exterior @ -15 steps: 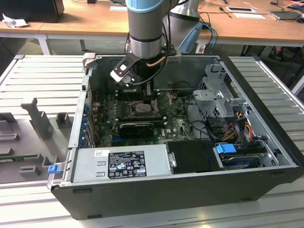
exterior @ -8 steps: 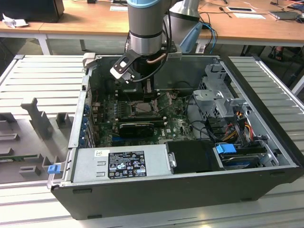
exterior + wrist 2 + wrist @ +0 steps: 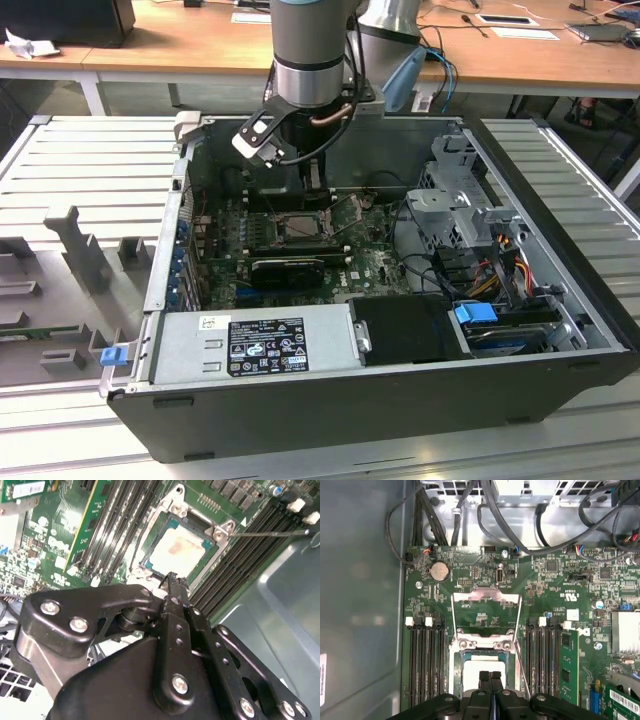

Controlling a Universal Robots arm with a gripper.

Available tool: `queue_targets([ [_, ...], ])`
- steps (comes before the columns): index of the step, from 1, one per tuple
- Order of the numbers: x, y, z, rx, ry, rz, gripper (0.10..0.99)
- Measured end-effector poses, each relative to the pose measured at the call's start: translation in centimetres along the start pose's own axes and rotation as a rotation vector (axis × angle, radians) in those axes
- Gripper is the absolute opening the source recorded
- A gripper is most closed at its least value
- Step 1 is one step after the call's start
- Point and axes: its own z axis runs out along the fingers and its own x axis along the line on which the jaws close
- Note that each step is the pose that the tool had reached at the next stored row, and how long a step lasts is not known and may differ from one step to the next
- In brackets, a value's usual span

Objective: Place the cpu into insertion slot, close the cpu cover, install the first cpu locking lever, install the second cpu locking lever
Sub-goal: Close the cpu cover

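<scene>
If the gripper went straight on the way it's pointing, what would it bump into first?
Most likely the cpu, which lies right ahead of the gripper and its shut tips. How much gap is left is hard to tell.

Exterior view: camera stands apart, high, slanting down into open computer case [image 3: 400,410]; whole case in frame, arm [image 3: 312,50] at far side. First wrist view: close above motherboard [image 3: 485,615], facing down past fingers [image 3: 484,680]. Second wrist view: even nearer, skewed, from behind fingers [image 3: 170,587]. Both wrist views share cpu [image 3: 472,670] [image 3: 176,550] and flanking memory slots [image 3: 425,665]. Exterior view shares same cpu [image 3: 300,228], small, mid-case.
</scene>
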Motion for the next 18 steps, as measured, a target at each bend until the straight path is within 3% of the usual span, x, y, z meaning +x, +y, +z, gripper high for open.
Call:
queue_targets([
  [6,0.02,0.77,-0.49,0.000,0.0000,0.000,0.106],
  [11,0.00,1.65,-0.44,0.000,0.0000,0.000,0.106],
  [18,0.00,2.33,-0.39,0.000,-0.0001,0.000,0.106],
])
